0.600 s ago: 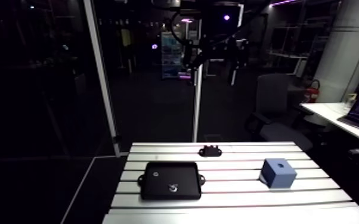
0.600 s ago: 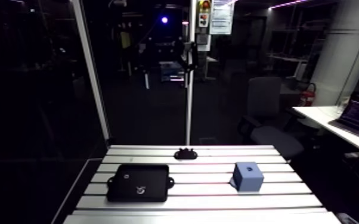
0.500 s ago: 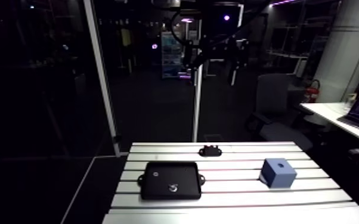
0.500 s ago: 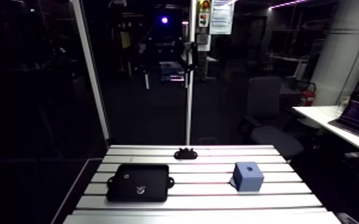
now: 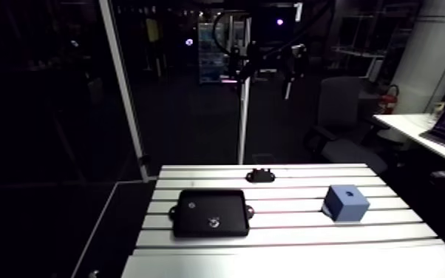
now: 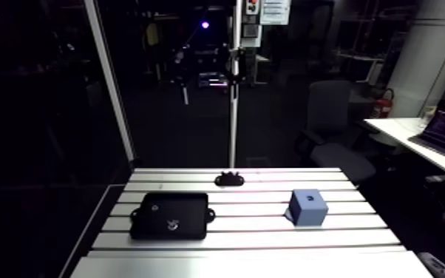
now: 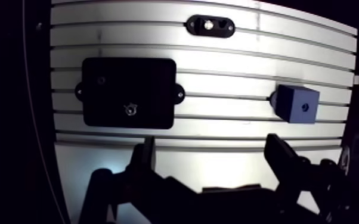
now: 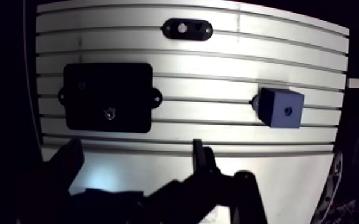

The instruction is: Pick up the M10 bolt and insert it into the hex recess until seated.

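one small silvery m10 bolt (image 7: 130, 108) lies inside a flat black rectangular tray (image 7: 128, 67), close to the tray's edge nearest the gripper and about midway along that edge. it is too small to tell which way it points. there is one tray, with two little tabs, one on each short side, and it sits flat on the slotted aluminium table (image 7: 229, 71).

one blue cube-shaped block (image 7: 297, 103) stands on the same table, well apart from the tray. it has a single dark hole (image 7: 304, 108) in its upper face; whether that hole is hexagonal cannot be made out.

one small black oval bracket (image 7: 210, 25) lies at the far side of the table, beyond the tray and the block and roughly between them sideways. it carries one bright spot.

in the wrist view the one gripper (image 7: 210, 149) hangs over the table's near edge, well short of the tray and the bolt. its two dark fingers (image 7: 145, 156) are spread wide with nothing between them. that makes three separate items on the table, none touching another.
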Robot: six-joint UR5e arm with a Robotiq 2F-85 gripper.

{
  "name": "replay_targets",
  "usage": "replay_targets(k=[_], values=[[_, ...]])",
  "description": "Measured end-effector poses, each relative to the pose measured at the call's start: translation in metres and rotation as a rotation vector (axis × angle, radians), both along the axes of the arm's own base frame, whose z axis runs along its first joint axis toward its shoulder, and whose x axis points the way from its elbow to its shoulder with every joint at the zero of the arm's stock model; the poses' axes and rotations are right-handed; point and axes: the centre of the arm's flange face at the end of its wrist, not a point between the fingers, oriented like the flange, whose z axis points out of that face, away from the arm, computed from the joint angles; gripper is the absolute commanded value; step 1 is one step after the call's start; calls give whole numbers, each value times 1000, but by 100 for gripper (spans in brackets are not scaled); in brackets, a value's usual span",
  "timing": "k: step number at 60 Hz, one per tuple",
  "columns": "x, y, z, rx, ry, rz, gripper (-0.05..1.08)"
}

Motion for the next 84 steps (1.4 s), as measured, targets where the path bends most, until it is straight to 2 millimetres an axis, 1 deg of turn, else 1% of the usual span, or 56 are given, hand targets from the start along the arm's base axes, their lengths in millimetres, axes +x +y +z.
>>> replay_targets(k=[21,38,59,81,84], values=[[-41,5,-43,-1,55,-29,1],[-63,15,-74,0,100,-58,1],[-79,24,-110,-9,125,-80,1],[-87,33,-151,-8,145,-93,2],[-88,34,-156,-8,142,-95,3]])
